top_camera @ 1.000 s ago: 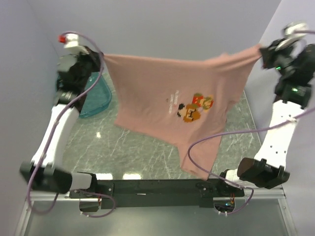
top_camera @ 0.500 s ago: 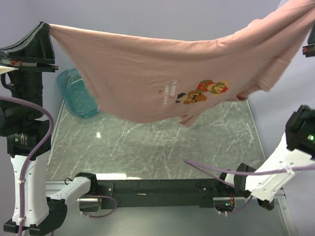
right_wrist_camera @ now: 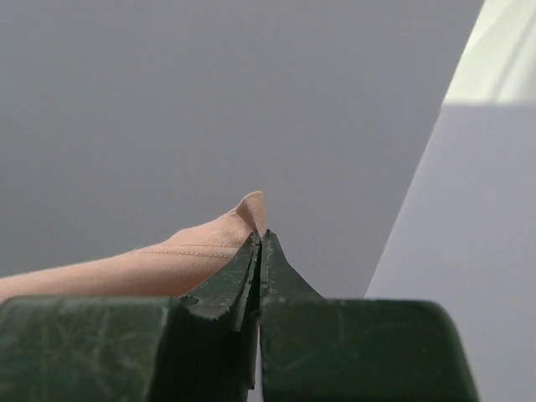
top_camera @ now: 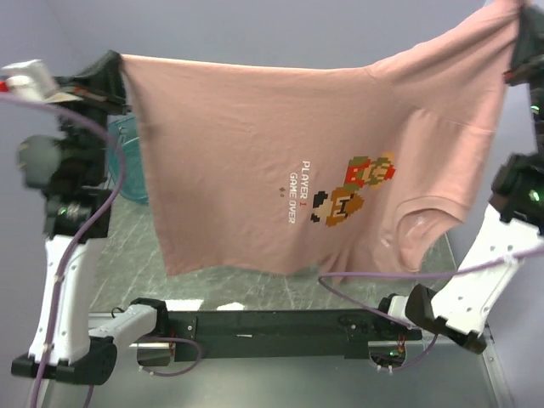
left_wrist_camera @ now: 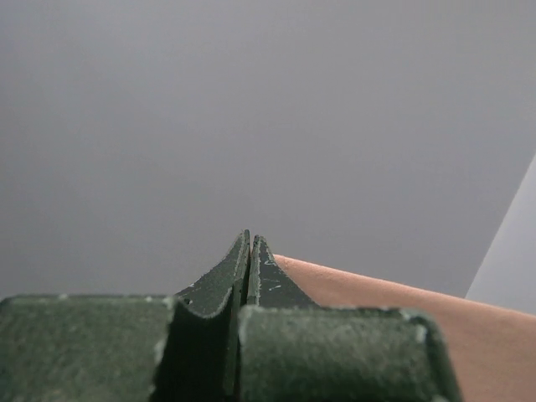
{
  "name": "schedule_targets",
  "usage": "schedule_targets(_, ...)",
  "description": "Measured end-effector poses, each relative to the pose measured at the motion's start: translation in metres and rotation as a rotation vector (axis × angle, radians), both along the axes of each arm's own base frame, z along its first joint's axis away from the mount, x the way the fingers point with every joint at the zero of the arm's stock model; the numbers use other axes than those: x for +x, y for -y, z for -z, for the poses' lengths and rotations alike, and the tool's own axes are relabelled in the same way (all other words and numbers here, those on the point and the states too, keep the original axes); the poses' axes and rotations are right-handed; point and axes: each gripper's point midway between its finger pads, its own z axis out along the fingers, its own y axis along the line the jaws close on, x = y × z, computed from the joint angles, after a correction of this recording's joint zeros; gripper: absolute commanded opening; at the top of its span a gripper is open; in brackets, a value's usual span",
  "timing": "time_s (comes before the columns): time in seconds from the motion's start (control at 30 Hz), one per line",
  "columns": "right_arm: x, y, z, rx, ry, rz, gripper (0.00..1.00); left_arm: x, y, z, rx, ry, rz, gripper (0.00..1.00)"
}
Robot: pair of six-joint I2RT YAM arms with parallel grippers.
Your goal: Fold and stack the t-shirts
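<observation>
The two arms are holding the pink t-shirt (top_camera: 255, 144) spread out in the air above the green marbled tabletop (top_camera: 127, 255). It is hanging like a curtain between them, with its upper edge running almost straight from one hand to the other.

The left hand (left_wrist_camera: 251, 239) is raised at the upper left of the overhead view. It is closed, and its two fingers are pinching the corner of the cloth (left_wrist_camera: 402, 327) that leads away to its right. The right hand (right_wrist_camera: 260, 239) is raised high at the upper right. It is also closed on the shirt, and a small fold of pink fabric (right_wrist_camera: 167, 255) is sticking up just past its fingertips.

The shirt is hanging sideways. The pixel picture (top_camera: 353, 187) and the white lettering (top_camera: 299, 191) are facing the overhead camera, turned a quarter so the words are running downward. The neck opening (top_camera: 416, 225) is sagging at the lower right.

A teal plastic tub (top_camera: 132, 170) is sitting at the far left of the tabletop, mostly hidden behind the left arm (top_camera: 64, 289) and the shirt. A purple cable (top_camera: 374, 293) is looping in front of the shirt's lower edge toward the right arm (top_camera: 484, 272).
</observation>
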Motion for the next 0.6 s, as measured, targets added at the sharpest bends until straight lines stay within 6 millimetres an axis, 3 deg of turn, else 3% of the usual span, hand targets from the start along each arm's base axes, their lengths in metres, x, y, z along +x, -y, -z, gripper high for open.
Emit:
schedule_targets(0.07, 0.047, 0.012, 0.044, 0.022, -0.122, -0.022, 0.00, 0.035, 0.004, 0.037, 0.009, -0.091, -0.004, 0.00)
schedule_targets(0.13, 0.093, 0.019, 0.104, 0.043, -0.258, -0.050, 0.00, 0.070, 0.009, 0.081, 0.019, -0.189, -0.003, 0.00)
schedule_targets(0.2, 0.138, 0.023, 0.187, 0.077, -0.427, -0.071, 0.00, 0.108, 0.014, 0.143, 0.030, -0.318, -0.001, 0.00)
schedule_targets(0.27, 0.172, 0.029, 0.274, 0.117, -0.595, -0.077, 0.00, 0.145, 0.019, 0.220, 0.041, -0.470, 0.001, 0.00)
schedule_targets(0.3, 0.184, 0.029, 0.323, 0.137, -0.688, -0.081, 0.00, 0.163, 0.022, 0.268, 0.049, -0.570, 0.002, 0.00)
schedule_targets(0.37, 0.196, 0.027, 0.404, 0.160, -0.833, -0.087, 0.00, 0.187, 0.025, 0.342, 0.067, -0.730, 0.002, 0.00)
schedule_targets(0.4, 0.196, 0.025, 0.436, 0.169, -0.892, -0.091, 0.00, 0.198, 0.027, 0.386, 0.080, -0.826, 0.001, 0.00)
schedule_targets(0.43, 0.198, 0.024, 0.464, 0.169, -0.939, -0.094, 0.00, 0.206, 0.028, 0.414, 0.088, -0.884, 0.001, 0.00)
schedule_targets(0.5, 0.206, 0.024, 0.497, 0.154, -0.987, -0.099, 0.00, 0.221, 0.030, 0.472, 0.105, -1.009, -0.002, 0.00)
schedule_targets(0.6, 0.232, 0.026, 0.531, 0.115, -1.025, -0.102, 0.00, 0.255, 0.035, 0.526, 0.122, -1.121, -0.006, 0.00)
